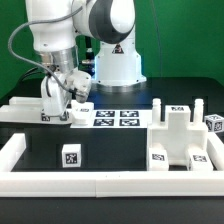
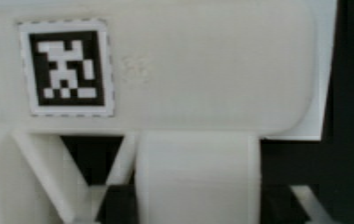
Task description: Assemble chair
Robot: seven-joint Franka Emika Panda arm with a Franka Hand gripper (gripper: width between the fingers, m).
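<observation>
My gripper point(image 1: 61, 103) is low at the back on the exterior view's left, over a white chair part point(image 1: 52, 110) that bears square tags. In the wrist view that part point(image 2: 174, 70) fills most of the picture, with a tag on its flat face. A white bar of it point(image 2: 195, 175) runs between my fingers point(image 2: 49, 175). Dark gaps show on both sides of the bar, but the jaws are closed on it. More blocky white chair parts point(image 1: 180, 135) stand at the exterior view's right. A small tagged white block point(image 1: 70, 156) lies near the front.
The marker board point(image 1: 115, 117) lies flat at the middle back, beside my gripper. A long white border rail point(image 1: 100, 183) runs along the front and up both sides. The robot's base point(image 1: 118, 65) stands behind the marker board.
</observation>
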